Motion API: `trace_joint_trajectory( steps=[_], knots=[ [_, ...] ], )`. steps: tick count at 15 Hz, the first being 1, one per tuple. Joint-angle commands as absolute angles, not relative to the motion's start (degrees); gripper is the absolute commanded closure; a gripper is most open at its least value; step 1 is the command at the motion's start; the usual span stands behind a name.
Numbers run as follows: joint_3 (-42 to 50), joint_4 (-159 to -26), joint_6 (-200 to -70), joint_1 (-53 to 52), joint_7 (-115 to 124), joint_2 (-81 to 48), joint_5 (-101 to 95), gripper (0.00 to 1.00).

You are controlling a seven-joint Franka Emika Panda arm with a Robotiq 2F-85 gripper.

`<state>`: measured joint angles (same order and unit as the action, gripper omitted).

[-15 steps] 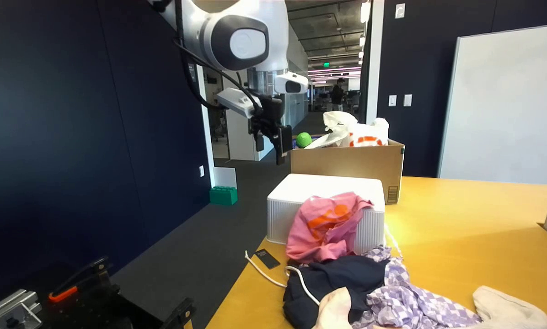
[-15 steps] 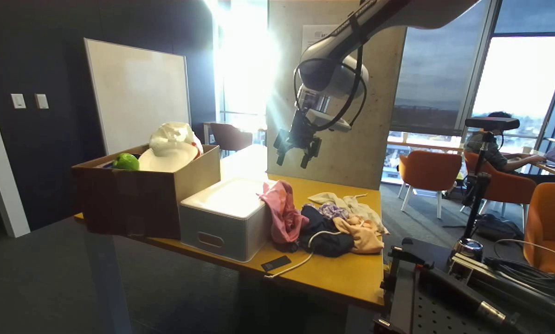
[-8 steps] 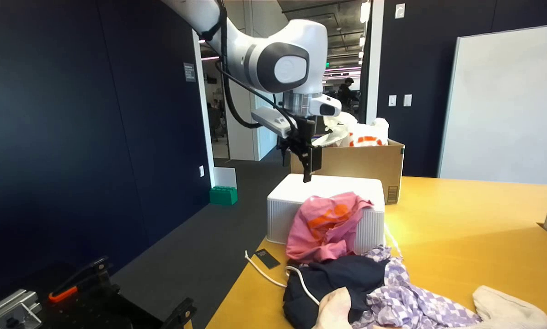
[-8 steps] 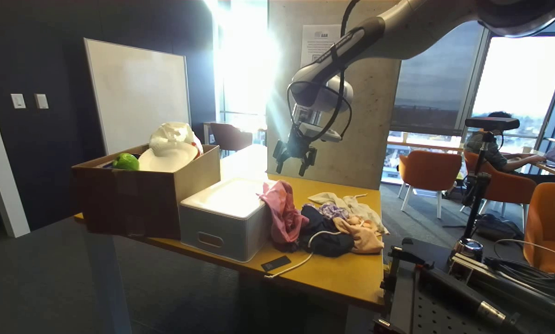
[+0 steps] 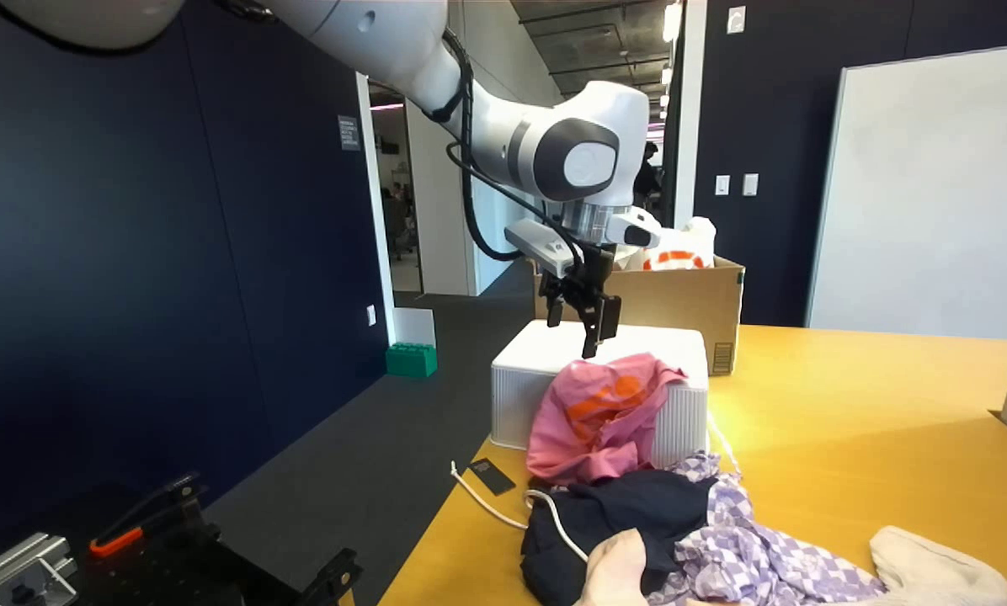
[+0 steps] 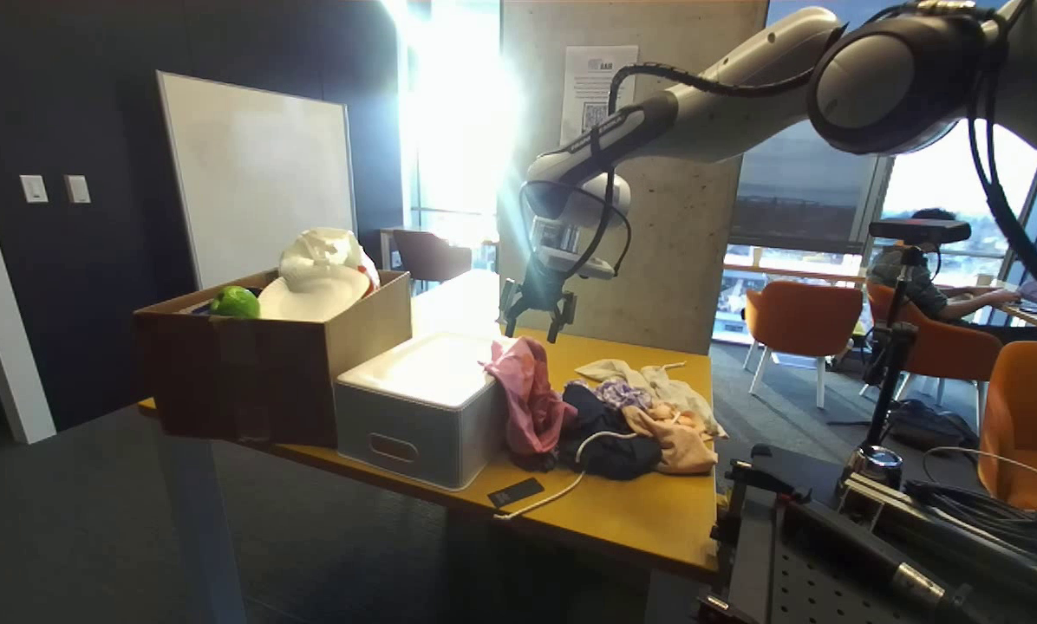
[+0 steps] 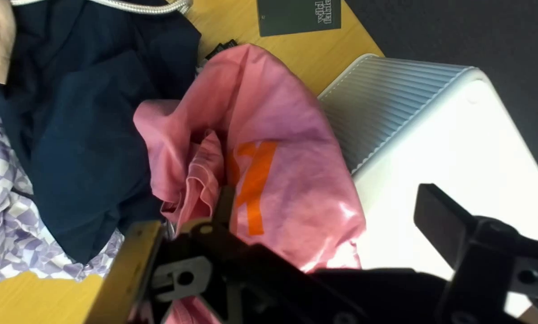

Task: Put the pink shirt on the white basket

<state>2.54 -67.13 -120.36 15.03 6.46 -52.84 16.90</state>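
Carton (image 6: 250, 377) holds white bag (image 6: 328, 249), green item (image 6: 235, 302); pink shirt (image 6: 531, 403) drapes down white basket (image 6: 440, 433), long axis steep; end effector (image 6: 531, 334) spread.

We see a rounded white arm (image 5: 503, 139); a dark grey ring (image 5: 550, 167) frames a pale disc (image 5: 589, 164) above a silver collar (image 5: 585, 220). Two white blocks (image 5: 540, 246) flank that collar, one ending in a dark oval (image 5: 640, 236). A black cable (image 5: 468, 183) loops down from a black band (image 5: 446, 111). The claw (image 5: 572, 336) is black; the wrist view shows us a blocky pad (image 7: 444, 220) and a grey plate (image 7: 201, 266) with a round dark hole (image 7: 186, 278).
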Motion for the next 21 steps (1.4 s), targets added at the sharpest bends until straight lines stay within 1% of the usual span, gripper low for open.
trace_joint_trajectory(
  steps=[1,7,21],
  knots=[
    [2.97,-53.44,-113.42,14.99,10.68,-61.44,15.55,0.00],
    [4.44,-40.04,-107.78,14.98,16.26,-70.16,13.74,0.00],
    [3.40,-25.46,-110.09,16.04,26.10,-79.74,11.64,0.00]
  ],
)
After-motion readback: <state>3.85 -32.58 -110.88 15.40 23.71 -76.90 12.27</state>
